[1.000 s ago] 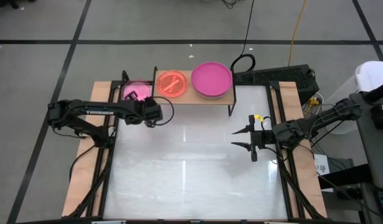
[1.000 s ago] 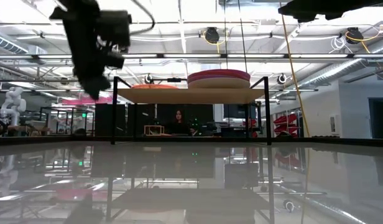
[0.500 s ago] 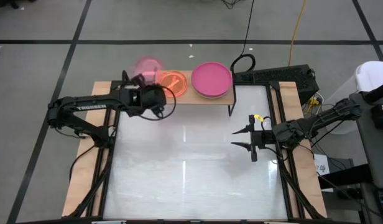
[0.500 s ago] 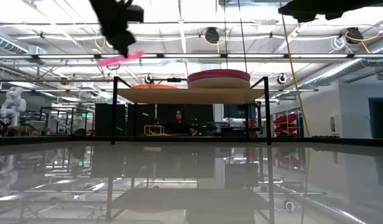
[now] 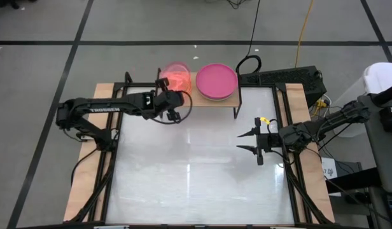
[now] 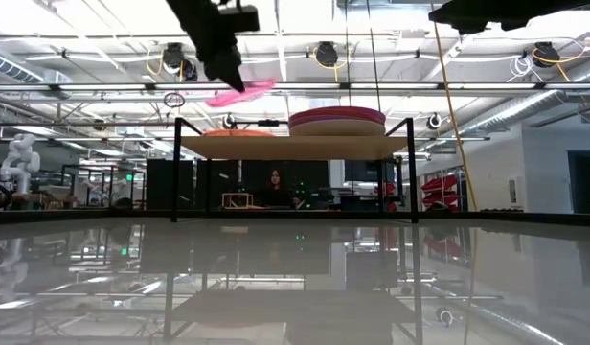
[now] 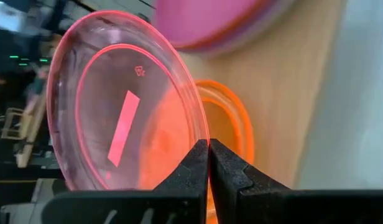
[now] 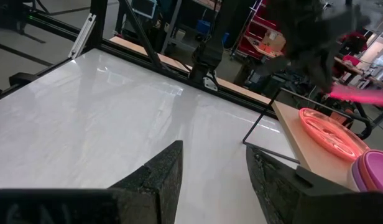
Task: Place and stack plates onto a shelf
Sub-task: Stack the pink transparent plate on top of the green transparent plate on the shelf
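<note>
My left gripper (image 5: 164,84) is shut on a translucent pink plate (image 5: 176,72), which hangs in the air over the left half of the light-wood shelf (image 5: 209,100). Under it a translucent orange plate (image 7: 235,134) lies flat on the shelf board (image 7: 303,93). A stack with a magenta plate (image 5: 216,81) on top sits on the right half. In the low view the pink plate (image 6: 241,93) floats above the shelf (image 6: 295,147). My right gripper (image 5: 249,142) is open above the table's right side, away from the shelf. My left gripper pinches the pink plate's rim (image 7: 201,138) between its two shut fingers (image 7: 193,163), on the edge nearest the arm. The fingers come from the table's near left side. The plate is lifted clear and tilted, its free edge raised above the orange plate.
The shelf stands on thin black legs (image 5: 235,111) at the table's far edge. The white tabletop (image 5: 196,172) stretches in front of it. A black cable loop (image 5: 248,63) and a yellow cord (image 5: 303,32) lie beyond the table. A person sits in the room behind (image 6: 275,185).
My left gripper has carried the pink plate up from beside the shelf's left end and toward the table's right, over the orange plate. The plate has risen above the shelf board and is now tilted. The right arm has kept still.
</note>
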### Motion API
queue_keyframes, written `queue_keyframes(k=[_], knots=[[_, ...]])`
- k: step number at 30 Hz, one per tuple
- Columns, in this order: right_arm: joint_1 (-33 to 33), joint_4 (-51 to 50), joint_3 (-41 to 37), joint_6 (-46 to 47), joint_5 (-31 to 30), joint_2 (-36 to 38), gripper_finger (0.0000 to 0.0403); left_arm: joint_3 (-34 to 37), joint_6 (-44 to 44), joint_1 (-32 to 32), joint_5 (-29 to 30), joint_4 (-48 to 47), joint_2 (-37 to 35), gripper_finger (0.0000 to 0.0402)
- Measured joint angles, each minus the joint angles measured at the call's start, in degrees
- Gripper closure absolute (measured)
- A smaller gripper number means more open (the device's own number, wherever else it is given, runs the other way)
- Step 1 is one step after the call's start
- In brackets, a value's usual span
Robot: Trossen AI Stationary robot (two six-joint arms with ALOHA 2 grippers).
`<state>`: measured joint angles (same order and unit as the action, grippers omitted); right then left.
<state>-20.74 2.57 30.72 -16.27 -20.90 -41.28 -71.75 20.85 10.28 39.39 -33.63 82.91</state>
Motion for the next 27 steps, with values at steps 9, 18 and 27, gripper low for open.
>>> queue_keyframes(k=[9,18,27], knots=[[0.01,0.20,0.00,0.00,-0.01,-0.02,0.0245,0.00,1.98,0.73,-2.06,-0.65,4.18,0.0391],[-0.02,0.20,0.00,0.00,-0.01,-0.02,0.0245,0.00,0.06,0.73,-2.05,-0.74,4.13,0.0383],[-0.01,0.20,0.00,-0.02,-0.01,-0.01,0.0245,0.00,-0.60,0.73,-1.95,-0.76,4.12,0.0320]])
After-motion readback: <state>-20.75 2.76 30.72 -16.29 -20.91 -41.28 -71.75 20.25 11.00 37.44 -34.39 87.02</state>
